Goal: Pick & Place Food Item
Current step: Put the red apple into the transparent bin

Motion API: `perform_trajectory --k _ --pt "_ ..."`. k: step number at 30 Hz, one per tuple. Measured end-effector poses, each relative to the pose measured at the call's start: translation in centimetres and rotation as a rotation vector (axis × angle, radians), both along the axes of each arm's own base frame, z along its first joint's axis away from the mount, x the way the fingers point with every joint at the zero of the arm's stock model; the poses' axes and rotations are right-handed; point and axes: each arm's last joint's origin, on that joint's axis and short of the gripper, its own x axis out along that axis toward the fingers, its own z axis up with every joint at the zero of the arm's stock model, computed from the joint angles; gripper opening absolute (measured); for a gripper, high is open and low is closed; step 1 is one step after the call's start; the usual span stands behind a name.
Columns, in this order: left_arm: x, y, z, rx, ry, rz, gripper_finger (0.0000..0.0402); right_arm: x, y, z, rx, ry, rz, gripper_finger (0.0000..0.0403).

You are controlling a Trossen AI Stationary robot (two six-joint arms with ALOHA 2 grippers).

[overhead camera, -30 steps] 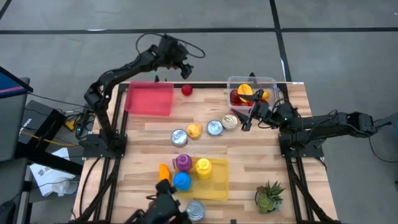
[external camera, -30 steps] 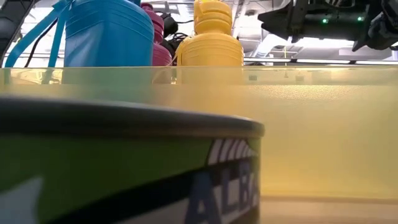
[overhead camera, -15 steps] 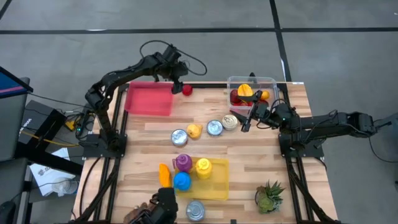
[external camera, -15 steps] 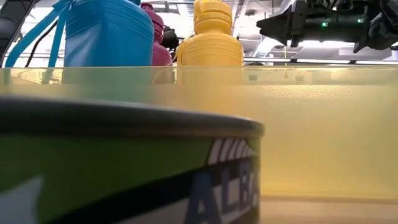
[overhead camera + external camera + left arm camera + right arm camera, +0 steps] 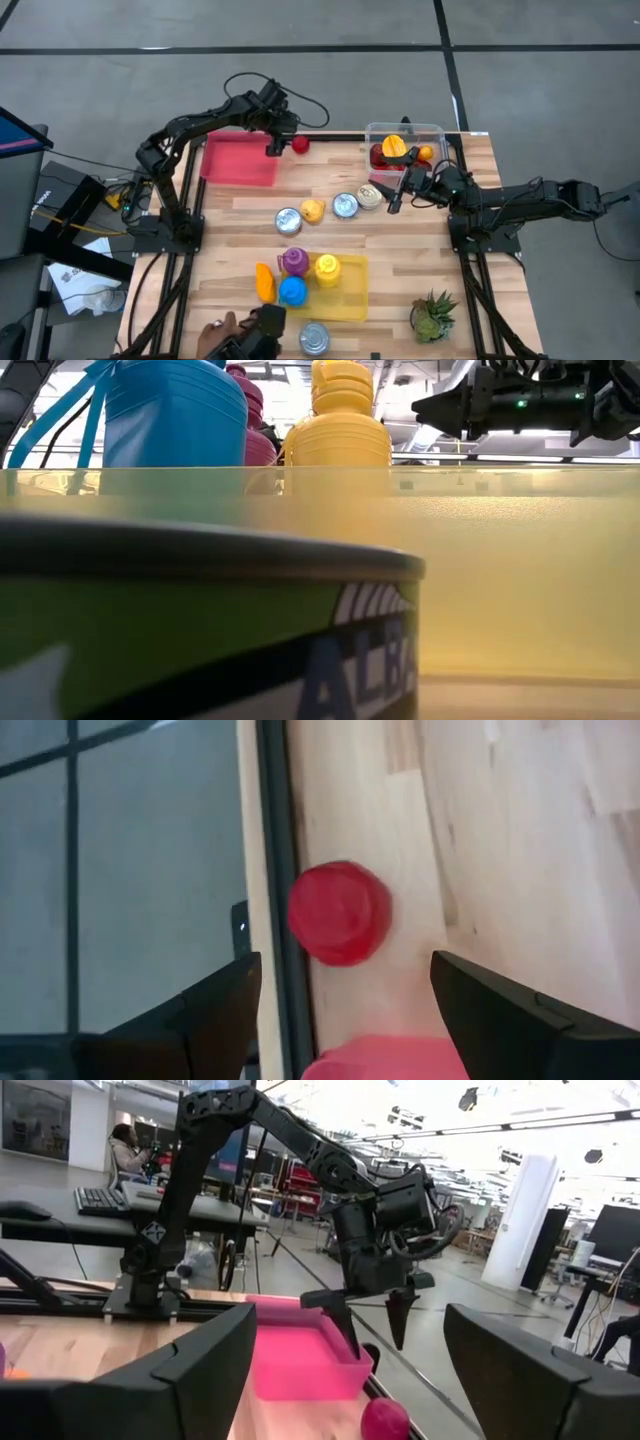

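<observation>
Bare wood (image 5: 330, 160) around red food item (image 5: 299, 144)

Lettering on the can
The white letters "ALB" are read on the green-and-black label of the can (image 5: 200, 630); the rest is cut off.

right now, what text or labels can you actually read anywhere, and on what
"ALB": white letters on the green and black can close to the low camera, cut off by the can's curve.
Nothing else readable: the tins seen from above show only plain lids.
</observation>
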Motion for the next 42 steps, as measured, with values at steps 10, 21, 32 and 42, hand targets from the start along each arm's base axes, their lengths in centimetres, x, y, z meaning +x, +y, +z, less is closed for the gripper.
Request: perform_trajectory --k 10,21,32,42 --pt "1.3 0.8 -2.9 -0.059 -0.015 -0.034 0.0286 0.0 0.0 -0.1 0.002 0.007 0.0 0.0312" --pt "2.2 1.8 -5.7 -0.046 0.007 -0.022 0.0286 0.0 0.0 -0.2 0.011 0.016 0.003 0.0312" --pt "2.6 2.2 -7.3 -0.056 0.023 0.002 0.0285 0.0 0.0 -0.3 0.024 0.03 0.005 0.0312" --pt "3.0 1.6 -7.4 -0.063 0.038 -0.001 0.02 0.0 0.0 -0.4 0.031 0.029 0.006 0.0312"
